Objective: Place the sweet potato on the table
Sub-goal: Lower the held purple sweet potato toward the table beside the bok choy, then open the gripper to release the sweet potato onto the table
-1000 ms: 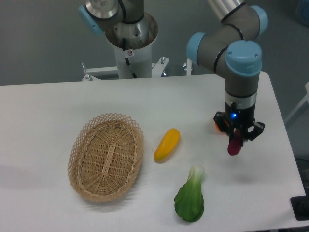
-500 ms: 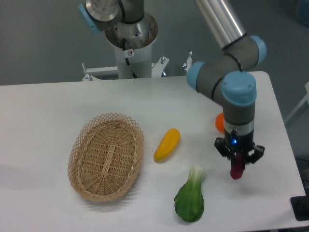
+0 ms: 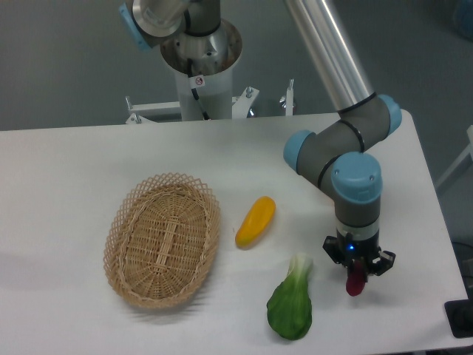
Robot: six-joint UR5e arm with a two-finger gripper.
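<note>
The black two-finger gripper [image 3: 358, 271] had its fingers clamped on the small dark magenta sweet potato [image 3: 355, 280], which hung end-down just over the white table [image 3: 66, 170]. At nine o'clock of it lay the leafy green bok choy [image 3: 291, 305]. Release remained; nothing placed yet, I reckoned.

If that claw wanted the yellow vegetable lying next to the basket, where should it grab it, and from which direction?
Probably around the middle of the yellow vegetable, coming straight down from above. It lies flat on the table and is long and narrow, so the claw would close across its short width. Its sides are free: the wicker basket and the bok choy lie apart from it.
</note>
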